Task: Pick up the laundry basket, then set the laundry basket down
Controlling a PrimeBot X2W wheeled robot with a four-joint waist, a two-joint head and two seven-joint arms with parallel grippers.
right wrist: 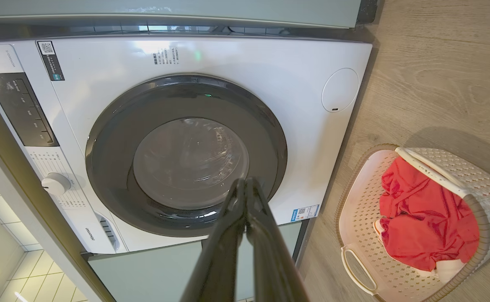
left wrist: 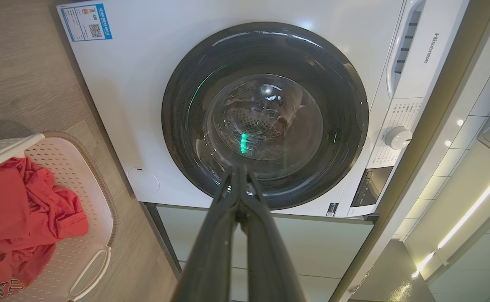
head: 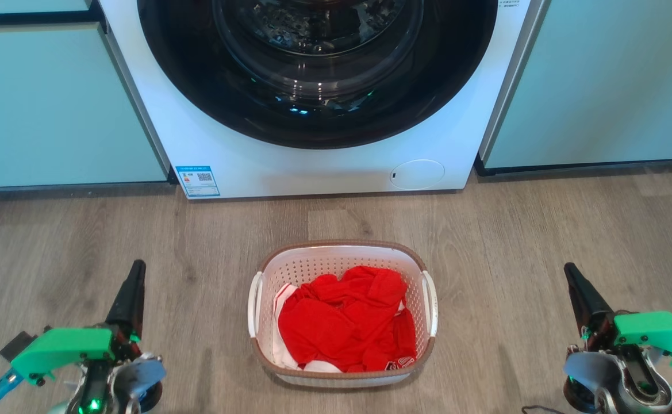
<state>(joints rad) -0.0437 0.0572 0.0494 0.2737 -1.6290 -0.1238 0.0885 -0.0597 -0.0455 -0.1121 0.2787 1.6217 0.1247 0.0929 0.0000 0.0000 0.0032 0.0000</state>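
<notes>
The laundry basket (head: 313,267) sat on the wood-grain floor (head: 514,230) between the robot's two grippers, well apart from each and untouched. It lay off to the right of the left gripper (head: 137,269) and to the left of the right gripper (head: 570,271). A crumpled red garment (head: 347,319) with some white cloth filled its bottom. Both grippers had their long dark fingers pressed together at the tips and held nothing. Both pointed toward the white front-loading washing machine (head: 313,167), which stood beyond the basket, door closed, between pale green cabinets (head: 54,103).
</notes>
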